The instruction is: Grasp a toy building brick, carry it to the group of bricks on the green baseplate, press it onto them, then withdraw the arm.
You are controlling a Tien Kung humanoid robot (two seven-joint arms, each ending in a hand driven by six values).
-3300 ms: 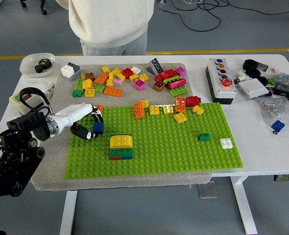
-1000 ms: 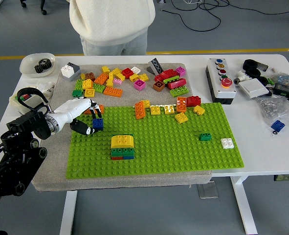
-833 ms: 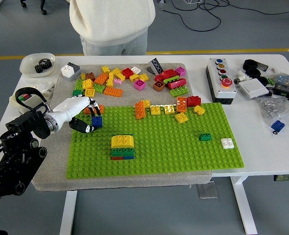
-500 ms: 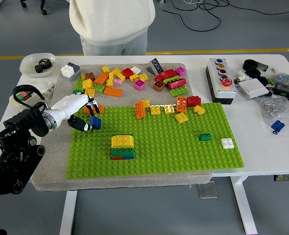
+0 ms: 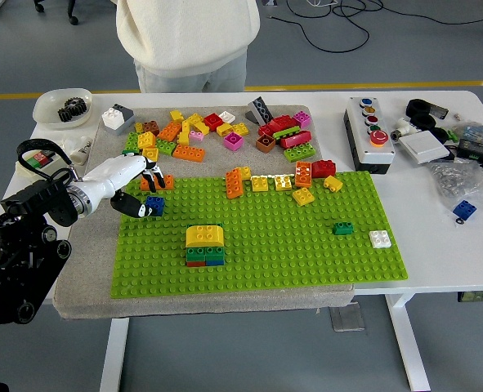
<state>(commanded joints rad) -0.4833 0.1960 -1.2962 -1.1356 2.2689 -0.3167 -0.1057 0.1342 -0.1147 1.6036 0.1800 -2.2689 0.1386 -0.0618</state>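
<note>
Head view: the robot's left hand (image 5: 135, 189) hangs over the left rim of the green baseplate (image 5: 306, 245), its dark fingertips up by an orange brick and a small blue brick (image 5: 154, 205) just beside the dark thumb at the hand's lower edge. Whether the brick is clear of the studs or touching them cannot be told from this angle. The right arm does not appear.

The target group, a yellow-topped stack of bricks (image 5: 203, 246) with green, red and blue layers beneath, stands on the baseplate to the right of the hand and nearer the table's front edge, apart from the blue brick. A row of orange, yellow and red bricks (image 5: 280, 180) lines the baseplate's far edge, and a loose heap of coloured bricks (image 5: 216, 133) lies on the grey mat beyond it. A person in a cream sweater (image 5: 188, 37) stands at the far side of the table, hands out of sight.

The grasp does not look made yet, so the step in hand is judged to be the grasp. The next move would call for closing the fingers on the brick, then swinging it rightward and toward the front edge until it sits squarely above the yellow top, studs aligned, before any downward press.
</note>
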